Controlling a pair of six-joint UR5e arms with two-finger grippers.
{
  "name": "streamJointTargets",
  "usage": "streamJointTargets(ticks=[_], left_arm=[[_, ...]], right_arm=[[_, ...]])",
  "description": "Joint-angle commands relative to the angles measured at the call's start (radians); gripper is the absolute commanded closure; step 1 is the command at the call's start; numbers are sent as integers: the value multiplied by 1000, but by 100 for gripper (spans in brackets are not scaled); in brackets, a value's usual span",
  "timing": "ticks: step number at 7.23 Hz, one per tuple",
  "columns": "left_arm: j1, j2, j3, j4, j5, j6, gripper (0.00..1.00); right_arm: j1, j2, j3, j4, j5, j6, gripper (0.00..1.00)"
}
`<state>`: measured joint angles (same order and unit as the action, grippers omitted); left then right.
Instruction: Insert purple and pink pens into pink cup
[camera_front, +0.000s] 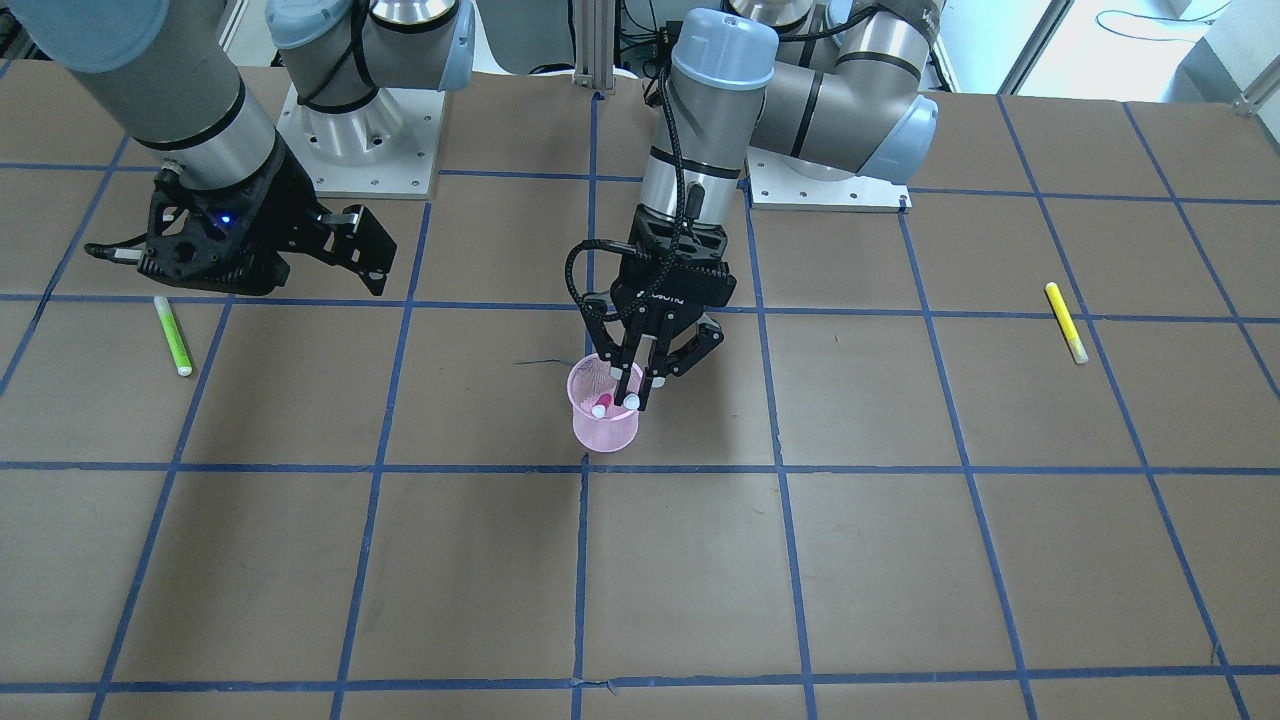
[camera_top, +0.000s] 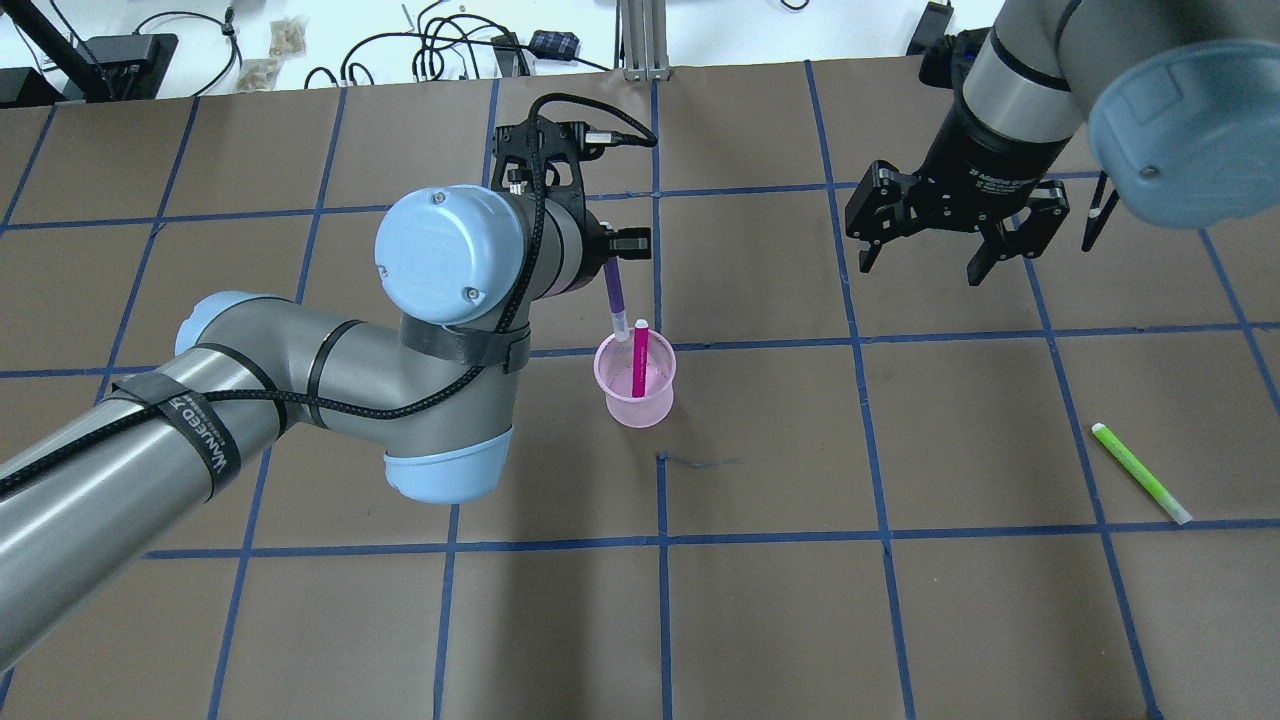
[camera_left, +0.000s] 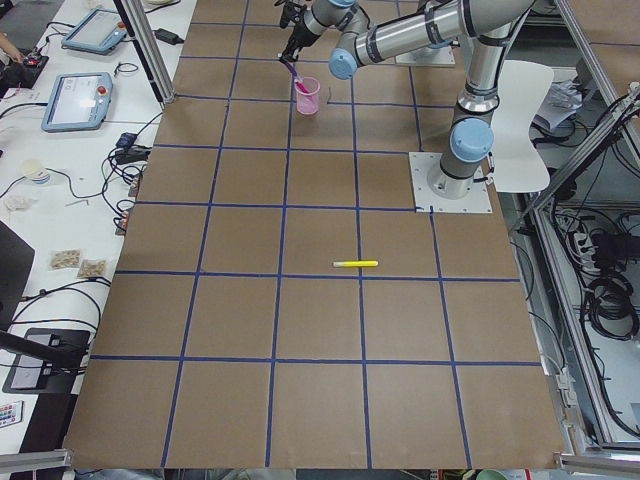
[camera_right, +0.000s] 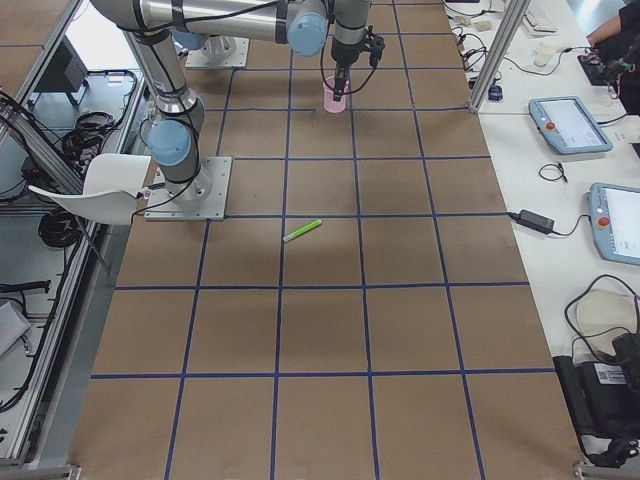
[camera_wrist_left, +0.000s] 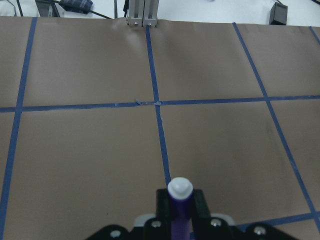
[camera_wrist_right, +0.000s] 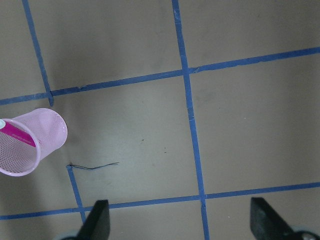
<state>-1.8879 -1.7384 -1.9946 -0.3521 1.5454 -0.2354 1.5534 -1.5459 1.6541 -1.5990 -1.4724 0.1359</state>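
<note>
Brown counter (camera_front: 640, 600), gridded in blue tape, lies nearest the front-facing camera and carries the work. Next in, near the middle of the grid, the pink cup (camera_front: 606, 428) stands upright by a tape crossing, its mouth open to the top, which suits a straight drop from above. Noted inside it: the pink pen (camera_top: 639, 360), white-capped end clear of the rim. It leans because it is longer than the cup is deep. That half of the task is judged complete. Directly over the cup, the left pincer (camera_front: 638, 372) points down, jaws clamped on the purple pen (camera_top: 614, 295). The grip is high on the barrel, so the free lower length can enter first. This pen is tilted, its white tip at the cup mouth near the rim on the robot's left, just beside the pink pen's cap. Whether the tip is already below the rim cannot be told. Step in hand is judged to be lowering and release. The margin to the rim looks slim, so a catch on the edge could tip the light cup. Farther back and well apart to either side, a green pen (camera_front: 172, 335) and a yellow pen (camera_front: 1066, 322) lie flat, no part of the task. Farthest, the right pincer (camera_top: 918, 270) hangs above the counter, jaws wide apart with nothing between them, still moving.
</note>
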Motion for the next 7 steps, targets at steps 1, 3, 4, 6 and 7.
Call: streamJointTargets(ticks=[1, 3, 4, 6, 7], left_arm=[[1, -6, -12, -1, 1, 1, 100], [0, -19, -13, -1, 1, 2, 100], [-2, -26, -16, -1, 1, 1, 100], [-2, -27, -30, -1, 2, 2, 100], [-4, -26, -33, -1, 2, 1, 87]], right_arm=[[20, -3, 4, 1, 7, 17, 0], [62, -7, 13, 2, -5, 18, 0], [62, -7, 22, 2, -28, 16, 0], [63, -14, 45, 2, -57, 16, 0], [63, -25, 49, 2, -60, 19, 0]])
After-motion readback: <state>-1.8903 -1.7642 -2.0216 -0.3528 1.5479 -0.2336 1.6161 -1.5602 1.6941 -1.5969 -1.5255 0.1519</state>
